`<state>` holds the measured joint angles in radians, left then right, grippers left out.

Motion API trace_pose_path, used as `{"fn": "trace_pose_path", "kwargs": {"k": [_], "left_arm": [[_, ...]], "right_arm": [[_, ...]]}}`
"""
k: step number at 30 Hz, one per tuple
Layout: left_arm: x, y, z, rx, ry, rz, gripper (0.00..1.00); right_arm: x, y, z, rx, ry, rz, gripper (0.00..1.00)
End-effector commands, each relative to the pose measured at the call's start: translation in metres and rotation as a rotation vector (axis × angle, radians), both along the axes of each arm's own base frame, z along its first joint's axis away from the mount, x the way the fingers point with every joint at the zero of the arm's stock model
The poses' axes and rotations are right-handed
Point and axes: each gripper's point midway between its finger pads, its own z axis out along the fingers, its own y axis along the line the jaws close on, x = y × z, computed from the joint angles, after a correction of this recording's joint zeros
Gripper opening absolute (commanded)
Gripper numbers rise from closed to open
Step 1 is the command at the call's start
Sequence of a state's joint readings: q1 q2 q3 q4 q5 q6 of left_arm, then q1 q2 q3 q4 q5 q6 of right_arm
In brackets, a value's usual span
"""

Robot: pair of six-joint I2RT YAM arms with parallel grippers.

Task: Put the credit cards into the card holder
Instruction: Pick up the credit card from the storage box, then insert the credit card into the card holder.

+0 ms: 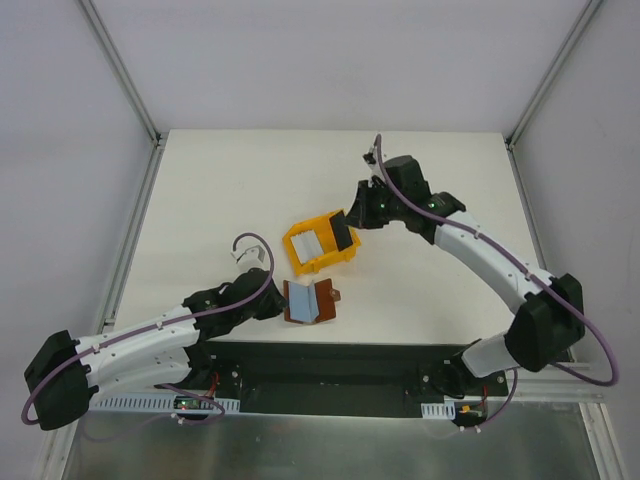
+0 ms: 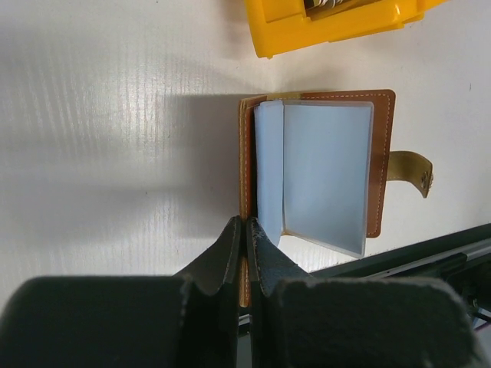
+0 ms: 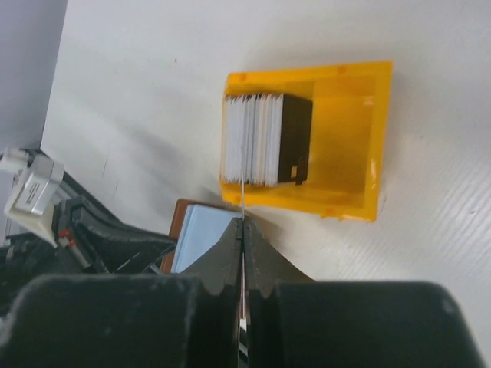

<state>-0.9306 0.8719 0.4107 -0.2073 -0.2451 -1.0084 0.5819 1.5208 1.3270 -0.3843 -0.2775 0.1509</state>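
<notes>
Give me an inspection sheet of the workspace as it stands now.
Surface: white table, matte.
Job's things: card holder lies open beside the yellow bin; credit cards stand stacked on edge inside the bin.
Clutter: none.
Hands: left hand is shut on the card holder's cover edge; right hand is shut on a single card, seen edge-on, over the bin's rim.
Cables: purple cable loops by the left wrist; more runs along both arms.
Surroundings: metal frame post, pale walls.
</notes>
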Motion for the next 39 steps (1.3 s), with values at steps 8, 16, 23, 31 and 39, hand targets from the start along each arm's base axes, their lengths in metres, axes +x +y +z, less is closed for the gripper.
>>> {"fn": "trace_pose_path", "kwargs": {"k": [8,16,23,31,39], "left_arm": [[-0.003,-0.001,0.001,-0.017,0.004,0.011,0.00],[-0.003,0.000,-0.001,-0.014,0.006,0.011,0.00],[-0.004,0.003,-0.006,-0.002,0.015,0.014,0.00],[-0.017,0.018,-0.039,0.073,0.083,0.020,0.00],[-0.025,0.025,-0.062,0.112,0.135,0.029,0.00]], "right_arm": [[-0.105,0.045,-0.021,0.191,0.090,0.015,0.01],[-0.124,0.075,-0.060,0.121,0.149,0.039,0.00],[-0.125,0.076,-0.107,0.039,0.186,0.009,0.00],[-0.129,0.057,-0.145,0.010,0.211,-0.037,0.00],[-0.127,0.057,-0.151,0.120,0.251,-0.079,0.00]]}}
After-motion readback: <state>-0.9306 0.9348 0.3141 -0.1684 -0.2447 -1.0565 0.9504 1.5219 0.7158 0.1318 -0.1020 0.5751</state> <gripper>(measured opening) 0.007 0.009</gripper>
